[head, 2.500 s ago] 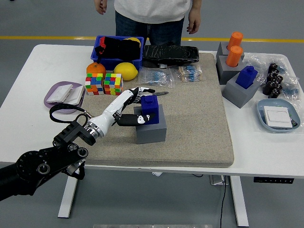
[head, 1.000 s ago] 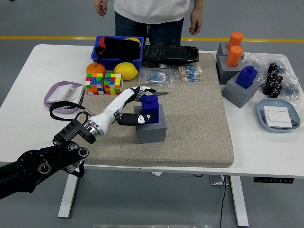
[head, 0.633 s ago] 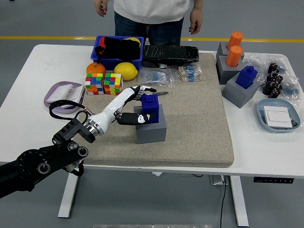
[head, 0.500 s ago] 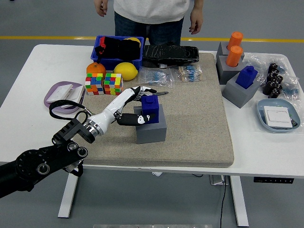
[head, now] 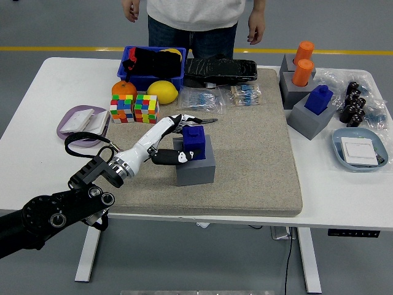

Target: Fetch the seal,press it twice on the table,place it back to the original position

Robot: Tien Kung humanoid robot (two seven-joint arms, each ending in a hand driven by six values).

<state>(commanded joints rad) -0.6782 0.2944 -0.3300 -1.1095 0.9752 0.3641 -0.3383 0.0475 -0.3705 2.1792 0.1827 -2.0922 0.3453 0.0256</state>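
The blue seal (head: 196, 143) stands on a grey block (head: 196, 167) in the middle of the beige mat (head: 258, 160). My left hand (head: 186, 137) reaches in from the lower left and holds the seal. Its white fingers (head: 184, 118) lie along the seal's far left side, and the thumb (head: 175, 157) presses on its near left side. The seal still rests on the block. My right arm does not show.
Two colour cubes (head: 134, 108), an orange (head: 123, 89), a lemon (head: 163, 91) and a blue bin (head: 132, 77) lie behind my hand. A lilac tray (head: 69, 126) is at left. Grey blocks with orange seals (head: 302, 63) and a second blue seal (head: 318, 98) stand at right. A person stands at the far edge.
My left hand and the seal have shifted very slightly toward the near right. The person's hand at the top right has moved a little.
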